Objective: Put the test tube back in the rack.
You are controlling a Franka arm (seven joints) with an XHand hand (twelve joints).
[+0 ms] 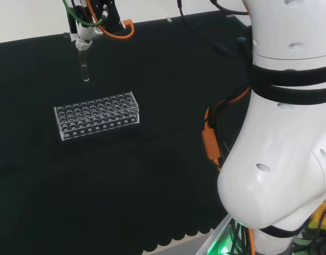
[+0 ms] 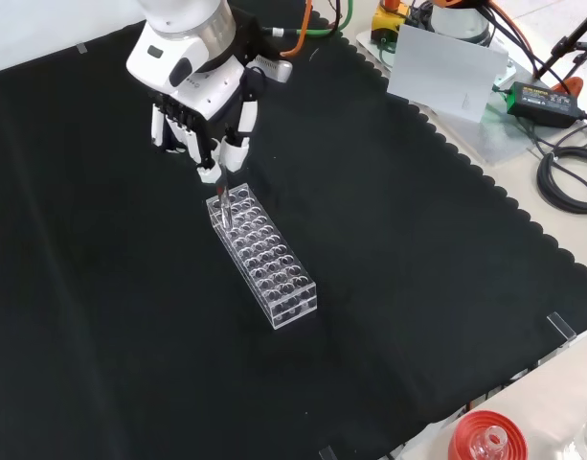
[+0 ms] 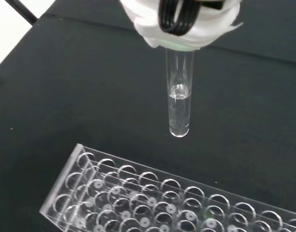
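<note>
- Test tube point(image 3: 179, 104) hangs upright, long axis vertical, rounded closed end down, mouth up inside the hand point(image 2: 202, 120). Some clear liquid in its lower part (wrist view).
- Hand has fingers curled down, pinching the tube's top end; tube sticks out below the fingertips.
- Tube is in the air, clear of the rack point(image 1: 97, 116). Head view: it hangs beyond the rack's far side, toward its left half. Front view: its lower end sits over the rack's far end.
- Rack: clear plastic, many rows of round holes, lying flat on the black worktop point(image 1: 152, 186). Long axis runs left-right in head view, near-far in front view. No hole is filled.
- Nothing btwn tube tip and rack but open cloth.
- Around: orange and green cables point(image 1: 112, 26) at the worktop's far edge, head view; red ribbed stand point(image 2: 485, 439) w/ glass at the near right corner, front view, well apart from the rack.
</note>
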